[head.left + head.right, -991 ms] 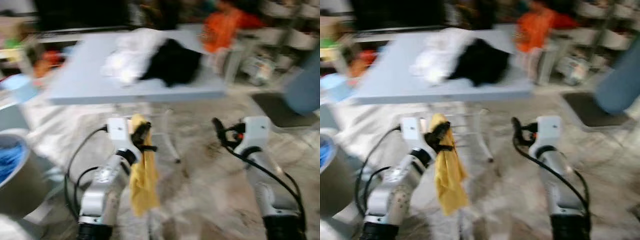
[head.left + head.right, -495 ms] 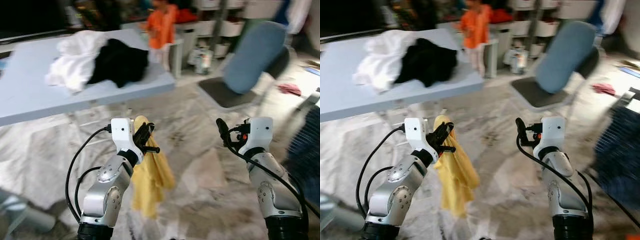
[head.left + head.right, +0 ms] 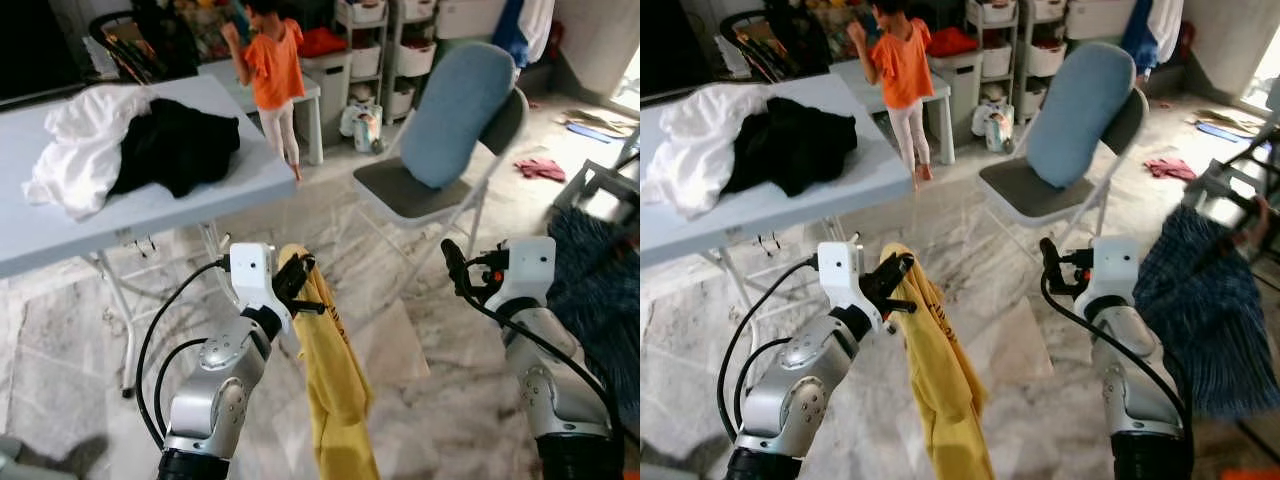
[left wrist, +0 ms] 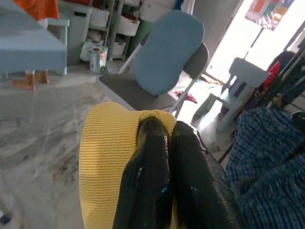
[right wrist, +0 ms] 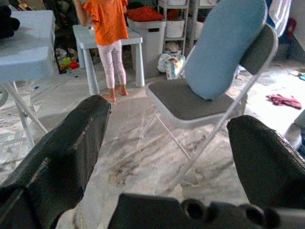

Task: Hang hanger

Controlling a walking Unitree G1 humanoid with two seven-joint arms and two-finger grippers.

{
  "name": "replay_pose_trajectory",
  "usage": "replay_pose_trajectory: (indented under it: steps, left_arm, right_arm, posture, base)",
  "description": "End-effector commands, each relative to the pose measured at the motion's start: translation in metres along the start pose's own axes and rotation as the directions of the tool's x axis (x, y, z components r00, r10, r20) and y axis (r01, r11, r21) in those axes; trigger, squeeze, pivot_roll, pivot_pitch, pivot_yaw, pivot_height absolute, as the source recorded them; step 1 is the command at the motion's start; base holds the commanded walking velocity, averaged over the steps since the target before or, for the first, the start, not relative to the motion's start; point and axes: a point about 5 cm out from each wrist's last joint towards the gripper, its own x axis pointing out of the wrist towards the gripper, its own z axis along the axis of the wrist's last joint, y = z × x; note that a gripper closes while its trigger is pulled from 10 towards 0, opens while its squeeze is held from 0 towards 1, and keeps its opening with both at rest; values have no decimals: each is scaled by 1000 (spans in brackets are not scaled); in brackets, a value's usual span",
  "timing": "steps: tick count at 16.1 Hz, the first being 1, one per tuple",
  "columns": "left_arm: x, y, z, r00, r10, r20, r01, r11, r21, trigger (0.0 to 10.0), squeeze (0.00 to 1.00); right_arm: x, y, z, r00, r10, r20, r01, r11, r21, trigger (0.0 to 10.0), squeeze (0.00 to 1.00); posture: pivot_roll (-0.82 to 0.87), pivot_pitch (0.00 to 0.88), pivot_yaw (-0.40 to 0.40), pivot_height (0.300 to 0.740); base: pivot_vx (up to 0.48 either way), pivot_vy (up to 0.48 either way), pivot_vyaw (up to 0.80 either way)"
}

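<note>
Yellow garment (image 3: 335, 375) hanging from left gripper (image 3: 298, 285), fingers pinching its top, hanger probably hidden inside | camera swinging rightward, folding chair (image 3: 455, 140) coming into view | right gripper (image 5: 167, 143) spread, carrying nothing | rail being sought.

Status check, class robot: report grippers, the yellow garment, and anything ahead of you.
Left gripper shut on yellow garment, hanging down. Right gripper open, empty. Folding chair and a person ahead.

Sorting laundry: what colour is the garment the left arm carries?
Yellow garment, clearest in the right eye view.
</note>
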Motion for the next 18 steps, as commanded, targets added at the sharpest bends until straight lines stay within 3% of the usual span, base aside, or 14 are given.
replay_pose_trajectory:
  steps: [1,11,18]
  left_arm:
    - [1,-3,7,999,0,40,0,1000,-16,10000,0]
    - [3,1,5,999,36,15,-35,997,-69,10000,0]
    - [-4,13,0,997,74,-16,-75,996,-52,10000,0]
  right_arm:
    - [3,7,5,1000,23,15,-23,1000,-4,10000,0]
    - [3,11,1,999,34,3,-34,999,13,10000,0]
    - [2,21,-13,1000,24,-16,-24,999,21,10000,0]
  posture:
    - [-167,0,0,740]
    - [-159,0,7,740]
    - [-119,0,7,740]
  base:
    - [326,0,0]
    - [56,62,-128]
    - [0,421,0]
